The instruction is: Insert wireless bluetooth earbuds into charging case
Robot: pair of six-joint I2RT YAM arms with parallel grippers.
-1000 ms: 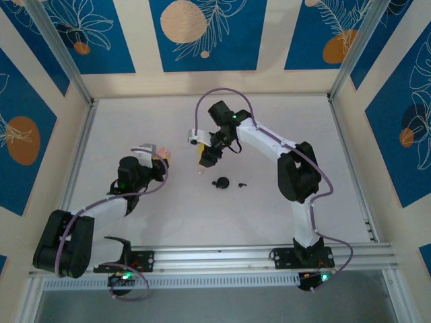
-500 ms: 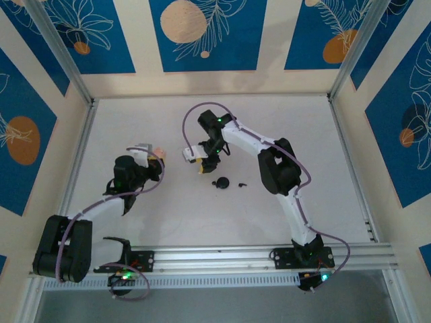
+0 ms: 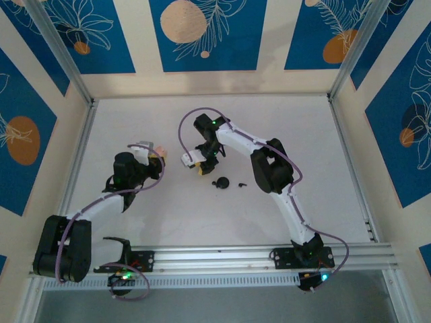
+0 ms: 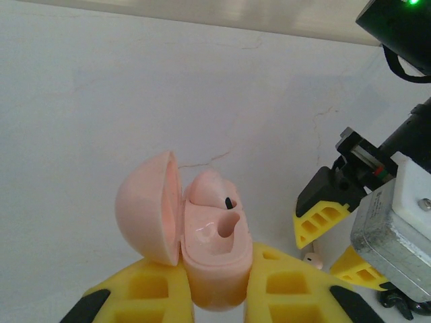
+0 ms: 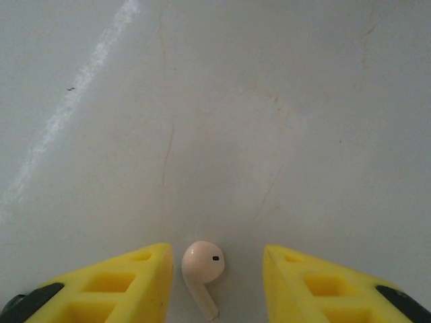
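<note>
Pink charging case, lid open, is clamped in the left gripper at the left of the table; a seated earbud seems to fill one socket. Just right, the right gripper, jaws spread, straddles the loose earbud, which touches neither finger.

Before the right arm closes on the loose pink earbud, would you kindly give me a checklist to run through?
1. Right end effector open: ok.
2. Loose pink earbud lies between its fingers: ok.
3. Fingers low enough on the table to pinch it: cannot tell.
4. Left end effector shut on the pink case: ok.
5. Lid swung open: ok.
6. A socket free beside the seated earbud: ok, as far as the left wrist view shows.
</note>
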